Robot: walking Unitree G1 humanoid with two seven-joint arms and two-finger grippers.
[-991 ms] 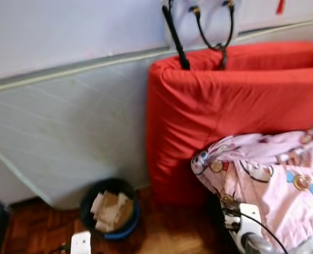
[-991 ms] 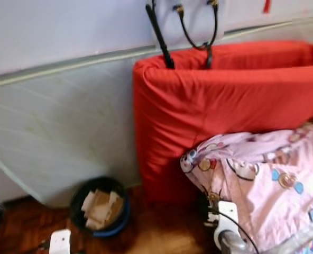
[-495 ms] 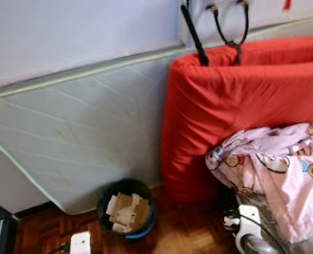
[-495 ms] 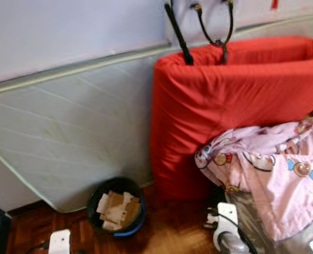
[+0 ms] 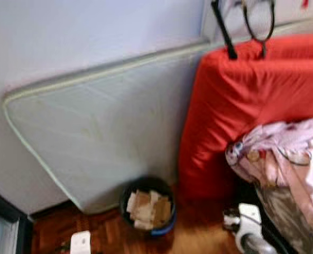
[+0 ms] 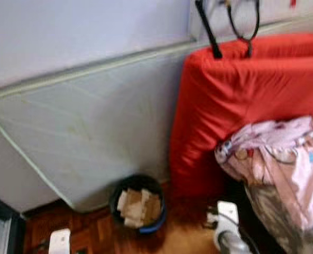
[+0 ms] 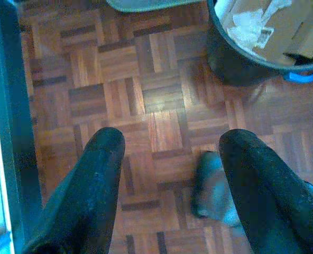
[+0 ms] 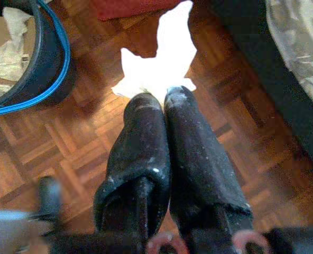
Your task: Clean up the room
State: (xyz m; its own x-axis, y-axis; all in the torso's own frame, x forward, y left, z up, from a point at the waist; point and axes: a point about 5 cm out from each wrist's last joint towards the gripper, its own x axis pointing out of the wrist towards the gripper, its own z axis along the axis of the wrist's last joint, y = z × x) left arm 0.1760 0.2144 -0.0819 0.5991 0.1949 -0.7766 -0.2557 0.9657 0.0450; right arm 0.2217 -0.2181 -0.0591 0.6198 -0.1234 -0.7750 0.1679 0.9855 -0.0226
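A dark round bin [image 5: 148, 209] with a blue rim stands on the parquet at the foot of a leaning mattress, holding cardboard and paper scraps. My right gripper [image 8: 164, 100] is shut on a crumpled white paper [image 8: 157, 58], held over the floor just beside the bin [image 8: 37, 58]. My left gripper [image 7: 169, 140] hangs open above bare parquet, nothing between its fingers, with the bin [image 7: 262, 50] a short way beyond it. A blurred grey shape [image 7: 214, 188] lies on the floor by one finger.
A pale mattress [image 5: 103, 132] leans on the wall, with a red mattress [image 5: 241, 106] beside it. A pink patterned blanket [image 5: 288, 159] hangs over dark furniture on the right. A dark door frame [image 5: 8, 222] stands at the far left. Black cables [image 5: 257, 21] hang above.
The camera has swung to the left, so the whole scene has shifted right and the mattress's left corner has come into view. The bin now sits nearer the middle.
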